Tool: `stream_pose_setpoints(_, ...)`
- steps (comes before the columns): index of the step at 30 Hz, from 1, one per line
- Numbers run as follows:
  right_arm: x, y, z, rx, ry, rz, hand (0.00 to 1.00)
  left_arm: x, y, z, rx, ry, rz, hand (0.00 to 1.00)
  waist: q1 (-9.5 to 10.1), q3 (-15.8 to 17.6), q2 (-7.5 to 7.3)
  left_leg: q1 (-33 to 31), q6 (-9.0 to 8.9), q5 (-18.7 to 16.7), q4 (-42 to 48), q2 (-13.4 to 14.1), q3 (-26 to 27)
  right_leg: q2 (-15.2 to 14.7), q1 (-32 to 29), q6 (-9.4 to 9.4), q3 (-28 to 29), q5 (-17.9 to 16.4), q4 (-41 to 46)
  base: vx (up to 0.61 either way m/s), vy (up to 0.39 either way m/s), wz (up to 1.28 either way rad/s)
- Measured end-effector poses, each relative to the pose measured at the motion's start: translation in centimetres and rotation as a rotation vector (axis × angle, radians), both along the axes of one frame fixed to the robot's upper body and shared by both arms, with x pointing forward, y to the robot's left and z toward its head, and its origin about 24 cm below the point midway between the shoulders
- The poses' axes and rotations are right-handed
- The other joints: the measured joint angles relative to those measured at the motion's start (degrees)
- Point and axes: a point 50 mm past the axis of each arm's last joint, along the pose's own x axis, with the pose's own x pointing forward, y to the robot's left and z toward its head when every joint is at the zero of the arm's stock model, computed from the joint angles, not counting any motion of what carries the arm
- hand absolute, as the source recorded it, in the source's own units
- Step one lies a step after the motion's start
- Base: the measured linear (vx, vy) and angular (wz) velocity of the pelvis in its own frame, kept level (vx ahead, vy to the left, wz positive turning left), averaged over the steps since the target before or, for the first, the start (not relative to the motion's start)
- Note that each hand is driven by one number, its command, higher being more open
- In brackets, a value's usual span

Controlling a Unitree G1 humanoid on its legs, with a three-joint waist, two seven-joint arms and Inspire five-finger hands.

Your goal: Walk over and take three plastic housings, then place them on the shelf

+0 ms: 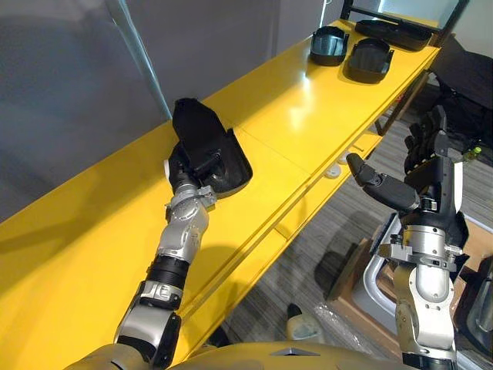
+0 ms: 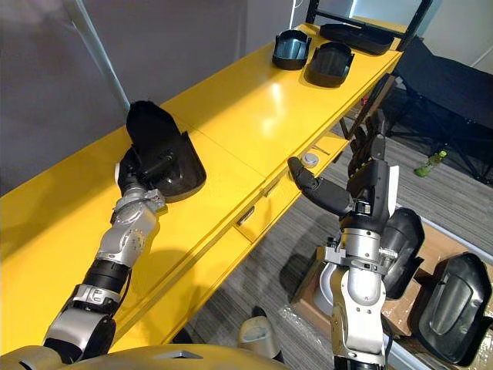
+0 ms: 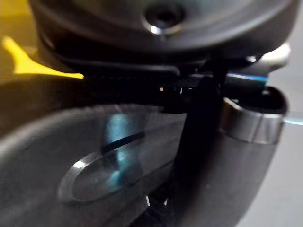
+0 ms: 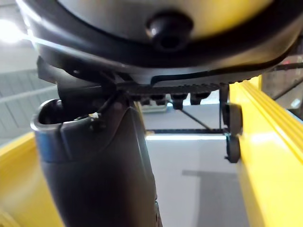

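Note:
A black plastic housing (image 1: 206, 142) lies on the yellow shelf (image 1: 293, 116), its far end tipped up towards the grey wall. My left hand (image 1: 187, 171) is at its near end, with the thumb curled over the rim and the fingers hidden beneath; up close its glossy surface (image 3: 71, 156) sits right against the hand. Two more black housings (image 1: 330, 45) (image 1: 368, 59) stand side by side far along the shelf. My right hand (image 2: 371, 179) hangs over the floor beside the shelf's edge, fingers straight up and thumb stretched out, holding nothing.
A flat black tray (image 2: 356, 36) lies at the shelf's far end. On the floor at the right, a cardboard box holds further housings (image 2: 454, 304). A black folding chair (image 2: 447, 85) and a green bottle (image 2: 431, 163) stand beyond. A lower yellow ledge (image 2: 262, 200) juts out.

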Motion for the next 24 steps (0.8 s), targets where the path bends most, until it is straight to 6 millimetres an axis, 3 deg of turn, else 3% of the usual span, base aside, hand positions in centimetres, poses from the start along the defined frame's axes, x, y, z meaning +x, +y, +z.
stream_pose_setpoints(7, 0.2, 0.9, -0.4, 0.025, 0.017, 0.043, 1.00, 0.1, -0.6, -0.3, 0.099, 0.041, 0.024, 1.00, -0.06, 0.0, 0.05, 0.0, -0.03, 0.1, 0.0, 0.5, -0.1, 0.0, 0.0, 0.44, -0.2, -0.1, -0.8, -0.02, 0.003, 0.00)
stream_pose_setpoints(14, -0.7, 0.8, -1.8, 0.027, 0.087, 0.025, 1.00, -0.1, 0.4, -0.6, 0.080, 0.038, 0.108, 1.00, -0.06, -0.1, 0.10, 0.1, -0.39, 0.3, -0.1, 1.3, 0.4, 0.7, -0.2, 0.85, 0.0, 0.2, -0.8, 0.00, -0.005, -0.02)
stream_pose_setpoints(24, -0.6, 1.6, -1.9, 0.079, 0.074, 0.078, 1.00, -0.6, 0.4, -0.5, 0.070, 0.004, 0.145, 1.00, 0.00, -0.3, 0.17, -0.1, -0.58, 0.5, 0.0, 1.8, 0.2, 1.2, 0.5, 0.65, -0.3, 0.9, -1.8, 0.01, -0.002, 0.00)
